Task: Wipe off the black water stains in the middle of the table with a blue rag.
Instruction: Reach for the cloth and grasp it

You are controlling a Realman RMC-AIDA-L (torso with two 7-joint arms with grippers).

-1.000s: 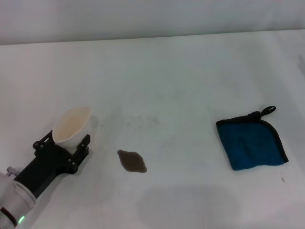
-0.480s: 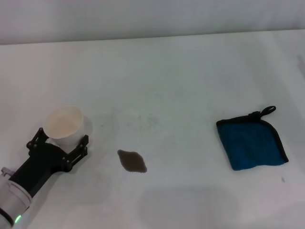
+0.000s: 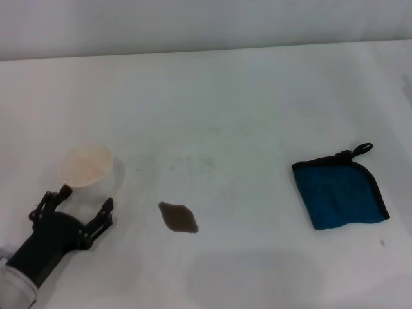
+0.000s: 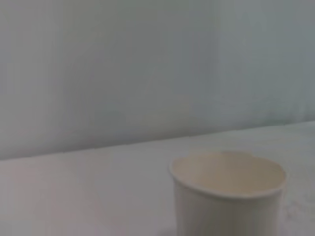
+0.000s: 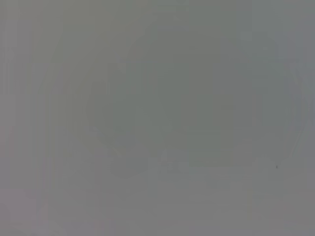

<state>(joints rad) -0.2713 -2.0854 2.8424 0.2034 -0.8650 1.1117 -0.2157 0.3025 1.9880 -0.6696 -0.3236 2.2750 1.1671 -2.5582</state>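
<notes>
One gripper [image 3: 85, 198], your left, gapes empty beside the cup [image 3: 86, 168]; rag [image 3: 340, 192] and stain [image 3: 178, 217] lie apart on the desk [image 3: 232, 103].

Matt white table [image 3: 244, 96], soft cloth blue rag [image 3: 340, 194], a smooth papery cup [image 3: 87, 168], matt black claw [image 3: 85, 199].

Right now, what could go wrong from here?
1. The pale cream paper cup stands upright just ahead of the open left gripper; a forward nudge could tip it.
2. The dark brown-black stain lies near the cup on the white matte table; a sweeping left arm could smear it.
3. The teal-blue square rag lies untouched far across on the right, and no right gripper is in view, so the pickup is not yet set up.
</notes>
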